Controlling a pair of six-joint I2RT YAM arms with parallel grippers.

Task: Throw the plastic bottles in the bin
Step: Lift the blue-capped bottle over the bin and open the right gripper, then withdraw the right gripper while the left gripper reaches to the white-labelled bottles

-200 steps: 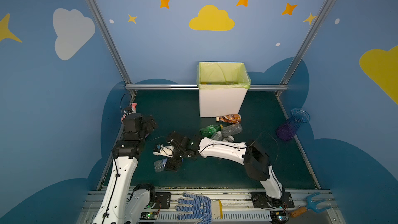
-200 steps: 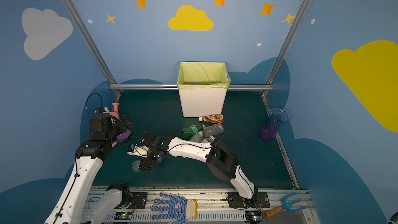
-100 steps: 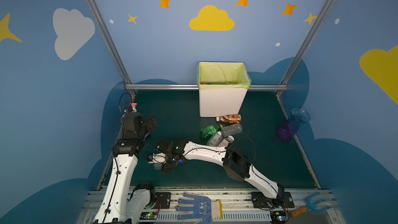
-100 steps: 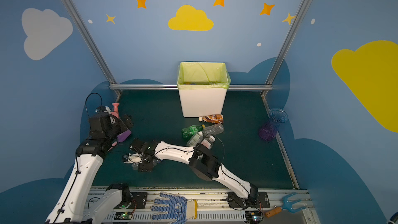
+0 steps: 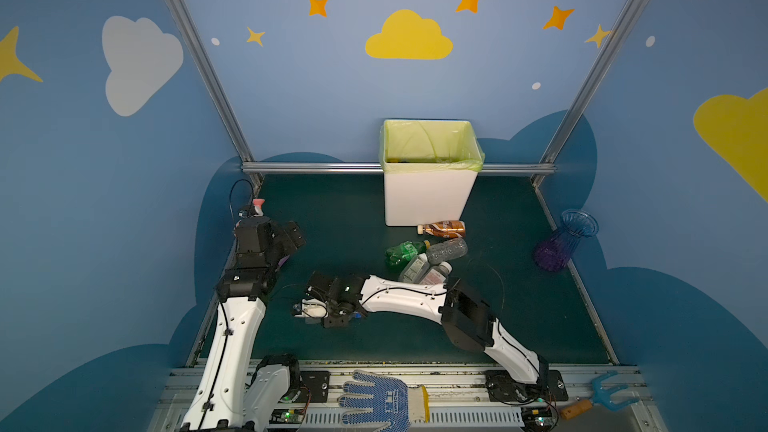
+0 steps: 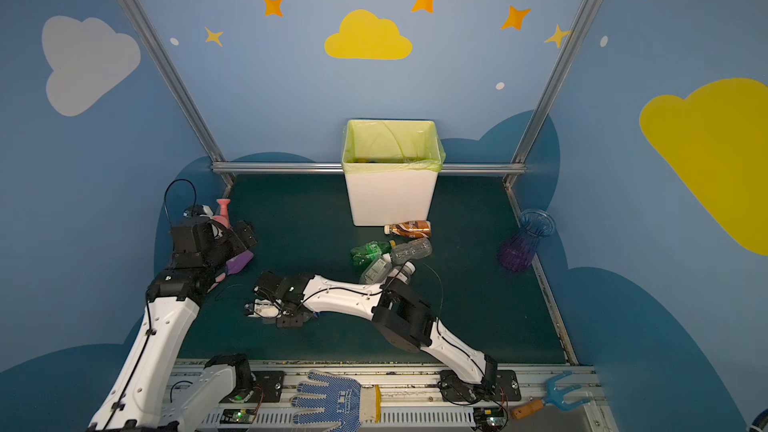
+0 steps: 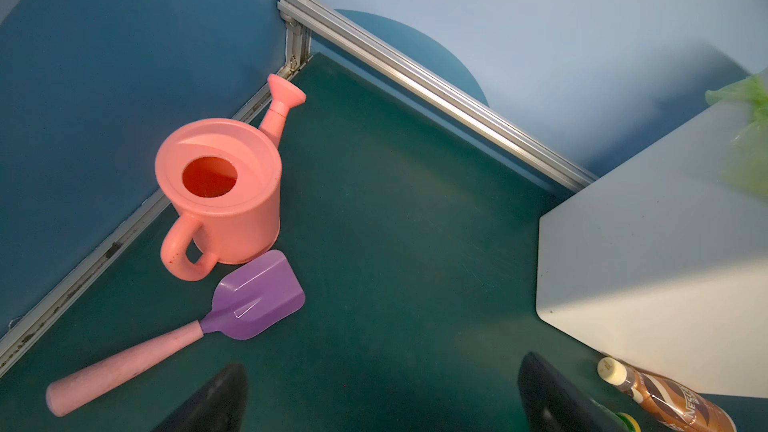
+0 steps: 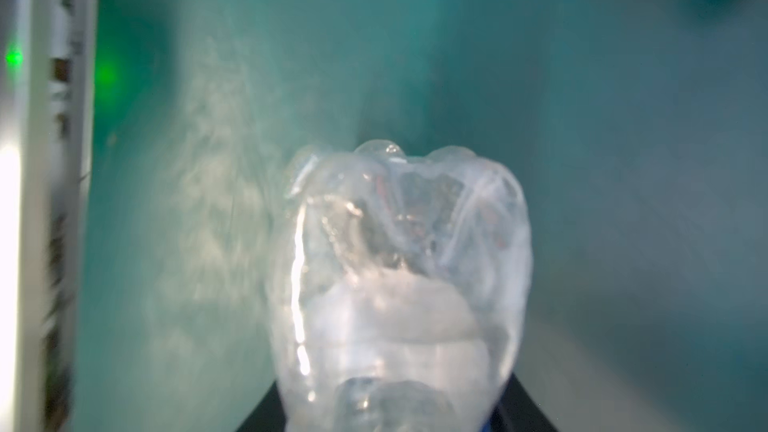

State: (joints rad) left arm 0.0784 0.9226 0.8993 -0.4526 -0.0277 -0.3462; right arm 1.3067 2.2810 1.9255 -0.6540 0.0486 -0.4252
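Blue walls [image 5: 291, 89] w/ clouds n stars, dark green surface [image 5: 353, 218], white bin [image 5: 428, 201] w/ a yellow-green liner parked at 12 o'clock.

Right hand [image 5: 318, 310] is way out at 8 o'clock, low to the surface bc the clear crushed bottle [image 8: 399, 268] was lying flat there. Its jaws are squeezed in on that bottle. Wrist cam shows the bumpy base sticking out past the fingers, so the grip is prob nearer the cap end. Cant tell if it's off the surface yet.

Rest of the job is still lying around. The brown Nescafe bottle [image 5: 442, 228] sits at the bin's foot. The green bottle [image 5: 405, 252] + clear bottles [image 5: 448, 249] are heaped just past centre toward 12.

Left hand [image 7: 382, 396] hangs at 10 o'clock, jaws spread wide, nothing in them. It's over a pink watering can [image 7: 224, 193] and purple scoop [image 7: 257, 297]. Imo it's parked there so the right arm can reach across the middle.

Vs a sec ago:
- Right jaws were wide open, now clamped.
- That arm was already reaching out w/ a slightly higher elbow, now a bit flatter, hand a bit further toward 8.
- Left arm and the heap look basically same.
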